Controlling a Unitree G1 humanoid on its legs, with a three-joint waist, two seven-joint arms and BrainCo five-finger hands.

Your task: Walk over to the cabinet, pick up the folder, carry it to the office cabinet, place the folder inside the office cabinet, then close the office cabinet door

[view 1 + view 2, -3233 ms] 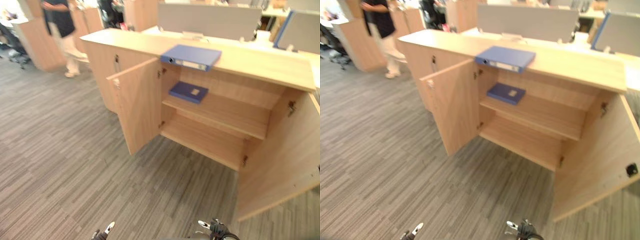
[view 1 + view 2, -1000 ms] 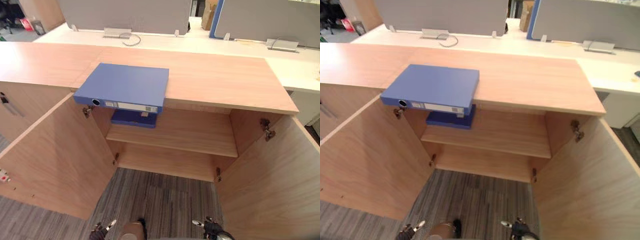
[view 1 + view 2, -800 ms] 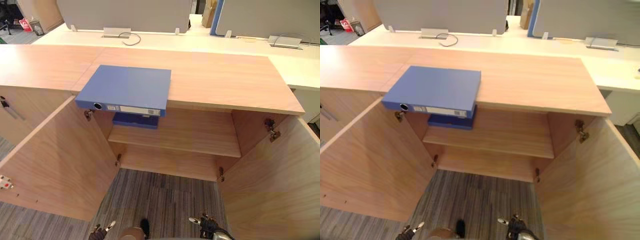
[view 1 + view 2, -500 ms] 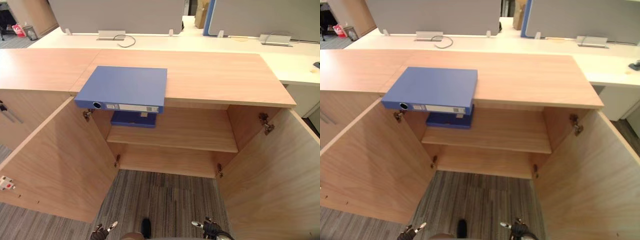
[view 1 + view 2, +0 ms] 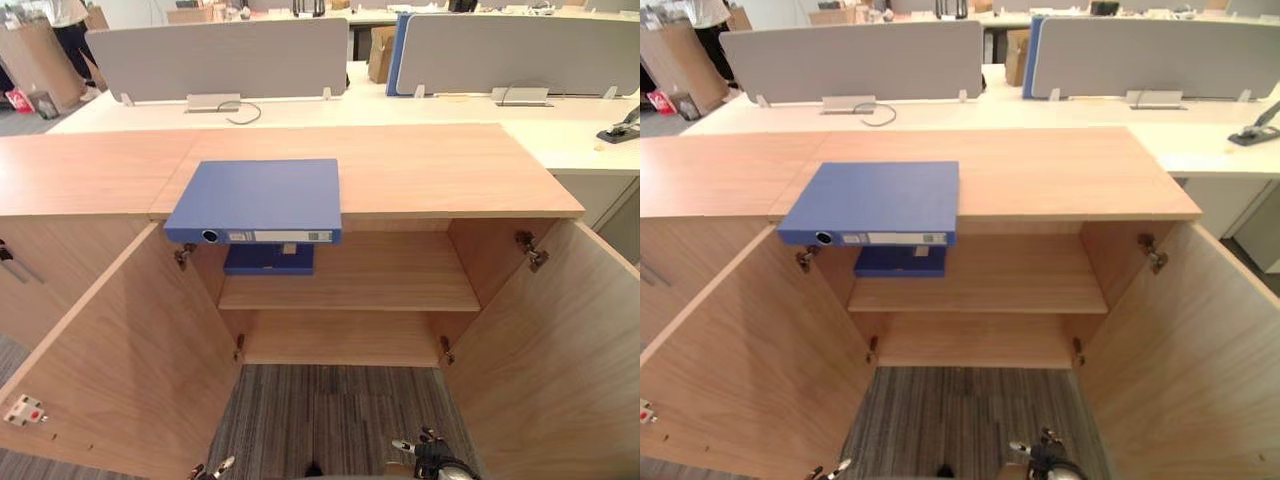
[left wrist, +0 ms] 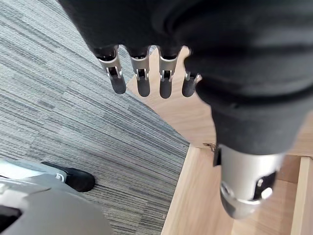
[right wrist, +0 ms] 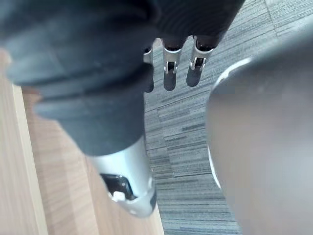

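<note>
Bright, even overhead light. I see a soft sheen on the cabinet top (image 5: 440,170), shade below the shelf (image 5: 380,290), and straight edges bowing near the margins.

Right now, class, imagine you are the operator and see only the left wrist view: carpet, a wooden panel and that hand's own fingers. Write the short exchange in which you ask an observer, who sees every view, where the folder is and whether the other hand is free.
Operator: Where is the blue folder?
Observer: The folder lies flat on the cabinet top, with its spine at the front edge, above the hinge side of the open left door.
Operator: Is the other hand free?
Observer: Yes. The right hand hangs over the carpet with straight fingers and holds nothing.
</note>
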